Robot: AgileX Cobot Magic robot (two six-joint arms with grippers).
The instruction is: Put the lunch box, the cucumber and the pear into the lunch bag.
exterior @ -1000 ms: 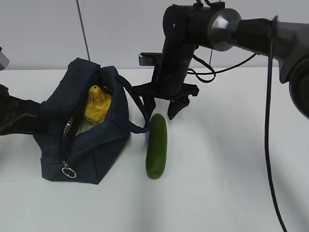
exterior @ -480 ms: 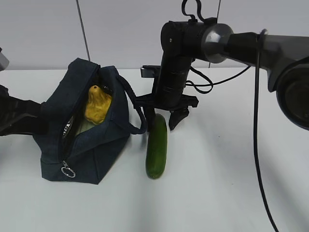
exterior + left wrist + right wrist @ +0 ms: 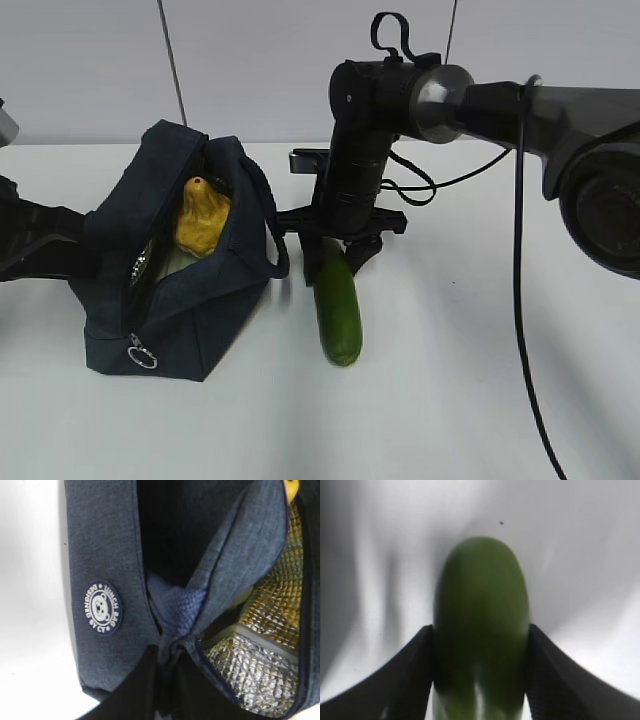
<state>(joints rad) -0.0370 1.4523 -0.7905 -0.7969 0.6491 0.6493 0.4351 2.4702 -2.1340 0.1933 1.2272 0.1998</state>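
Observation:
The dark navy lunch bag (image 3: 190, 300) lies open on the left of the white table. The yellow pear (image 3: 203, 218) sits inside it, over a pale green surface (image 3: 163, 263) that looks like the lunch box lid. My left gripper (image 3: 167, 655) is shut on the lunch bag's fabric edge (image 3: 172, 610); a sliver of the pear (image 3: 291, 487) shows at the top right. The dark green cucumber (image 3: 338, 310) lies on the table just right of the bag. My right gripper (image 3: 335, 248) points down over its far end. In the right wrist view both fingers (image 3: 410, 675) press the cucumber's (image 3: 480, 625) sides.
The bag's silver quilted lining (image 3: 270, 645) shows inside the opening. A fabric handle (image 3: 275, 225) loops from the bag toward the right gripper. The zipper's ring pull (image 3: 142, 355) hangs at the bag's near end. White table surface (image 3: 480, 380) lies to the right and in front.
My right gripper has come down over the cucumber's far end and closed on it. The cucumber's near end has swung a little to the right. The left arm and bag have not moved.

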